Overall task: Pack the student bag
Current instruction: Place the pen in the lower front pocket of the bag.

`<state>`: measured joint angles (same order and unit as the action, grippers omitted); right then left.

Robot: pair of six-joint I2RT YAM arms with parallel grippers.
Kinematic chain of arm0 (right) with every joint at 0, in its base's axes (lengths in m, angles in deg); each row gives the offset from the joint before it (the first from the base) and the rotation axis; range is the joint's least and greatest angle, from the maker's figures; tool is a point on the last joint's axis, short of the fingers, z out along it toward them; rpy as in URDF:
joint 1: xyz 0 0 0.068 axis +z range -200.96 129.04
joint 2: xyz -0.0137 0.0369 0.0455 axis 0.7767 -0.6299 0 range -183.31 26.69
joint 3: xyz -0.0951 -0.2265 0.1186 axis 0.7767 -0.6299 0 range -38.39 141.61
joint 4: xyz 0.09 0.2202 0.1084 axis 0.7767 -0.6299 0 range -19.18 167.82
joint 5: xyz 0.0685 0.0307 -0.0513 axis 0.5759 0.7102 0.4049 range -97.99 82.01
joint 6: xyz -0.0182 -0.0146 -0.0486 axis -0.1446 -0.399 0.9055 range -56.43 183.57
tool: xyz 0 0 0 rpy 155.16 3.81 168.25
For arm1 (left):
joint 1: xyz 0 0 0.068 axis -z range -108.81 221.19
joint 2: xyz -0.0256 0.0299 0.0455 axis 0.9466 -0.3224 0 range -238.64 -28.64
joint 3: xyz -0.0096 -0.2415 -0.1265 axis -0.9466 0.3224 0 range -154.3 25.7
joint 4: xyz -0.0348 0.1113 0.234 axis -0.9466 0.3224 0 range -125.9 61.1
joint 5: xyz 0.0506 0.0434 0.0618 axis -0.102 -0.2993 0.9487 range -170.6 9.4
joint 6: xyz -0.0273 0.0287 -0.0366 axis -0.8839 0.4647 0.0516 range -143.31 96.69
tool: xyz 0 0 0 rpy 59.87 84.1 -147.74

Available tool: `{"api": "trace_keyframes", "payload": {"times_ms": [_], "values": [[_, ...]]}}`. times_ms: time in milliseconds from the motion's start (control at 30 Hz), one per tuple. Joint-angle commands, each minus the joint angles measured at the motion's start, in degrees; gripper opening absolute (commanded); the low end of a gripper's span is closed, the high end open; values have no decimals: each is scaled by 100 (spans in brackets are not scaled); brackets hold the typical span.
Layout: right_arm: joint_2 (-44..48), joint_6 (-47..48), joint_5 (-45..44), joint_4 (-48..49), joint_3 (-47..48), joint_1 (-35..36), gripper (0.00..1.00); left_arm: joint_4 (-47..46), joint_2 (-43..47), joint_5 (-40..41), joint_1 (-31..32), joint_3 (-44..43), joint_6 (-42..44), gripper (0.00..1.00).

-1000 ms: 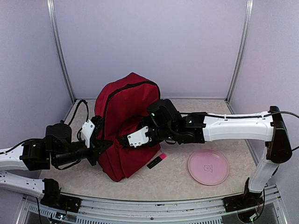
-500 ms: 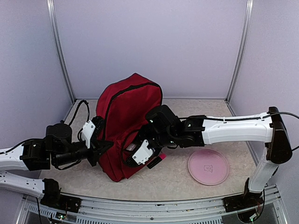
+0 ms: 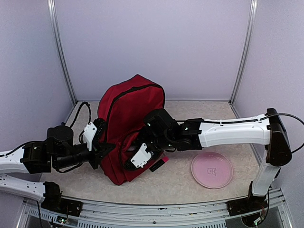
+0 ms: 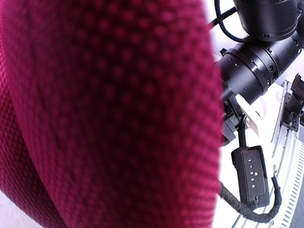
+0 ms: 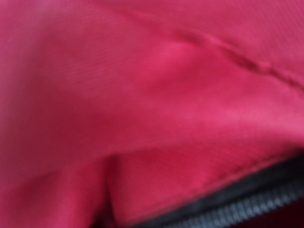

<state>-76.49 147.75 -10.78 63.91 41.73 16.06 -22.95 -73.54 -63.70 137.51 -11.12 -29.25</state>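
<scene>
Top external view, from the left of the frame: the left gripper (image 3: 101,146) is closed at the left flank of the student bag (image 3: 128,102). It looks pinched on a fold of the red fabric there, though the fingertips are lost against the cloth. That hold probably props the soft bag up and keeps it from sliding while the other arm works on it. The left wrist view supports this, with woven red cloth filling nearly the whole picture and only arm hardware and a cabled black box (image 4: 251,176) at its right edge.

The bag stands upright at the centre of the table (image 3: 190,190), slumped slightly, with its black zip line arching over the top.

The right gripper (image 3: 133,162) reaches across from the right and points down and left onto the lower front of the bag. Its jaws are apart and opening; whether they are on anything cannot be told. The right wrist view shows only blurred red cloth and a strip of black zip teeth (image 5: 247,206) at its lower right, so it is probably working at an opening.

Just right of that gripper, a small black and pink object (image 3: 161,163) lies at the foot of the bag, partly hidden by the arm. Further right, a pink dish (image 3: 212,170) lies well clear. The right forearm spans the space above both, so reaching either means drawing back first.
</scene>
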Motion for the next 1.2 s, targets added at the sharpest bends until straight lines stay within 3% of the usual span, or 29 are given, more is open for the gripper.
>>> {"api": "trace_keyframes", "payload": {"times_ms": [0, 233, 433, 633, 767, 933, 1000, 1167], "values": [[366, -696, 3, 231, -221, 56, 50, -339, 79, -117, 47, -238, 29, 0], [1288, -1574, -82, 714, -1060, 48, 53, -351, 99, -93, 55, -238, 38, 0], [1353, -2355, -611, 755, -1058, 12, 51, -334, 102, -102, 43, -247, 41, 0], [1605, -4046, 596, 394, -938, -67, 41, -383, 333, -39, 52, -199, 4, 0], [1580, -5148, 679, 593, -1123, -156, 41, -487, 544, -82, 48, -149, -12, 0], [1920, -6312, 1087, 1118, -1718, -527, 43, -1129, 1035, -625, 26, 244, -108, 0], [1895, -6650, 798, 1170, -1809, -571, 44, -1307, 1165, -668, 21, 461, -191, 0], [1269, -6242, 748, 435, -1265, -576, 56, -1106, 974, -565, 16, 323, -238, 0]]}}
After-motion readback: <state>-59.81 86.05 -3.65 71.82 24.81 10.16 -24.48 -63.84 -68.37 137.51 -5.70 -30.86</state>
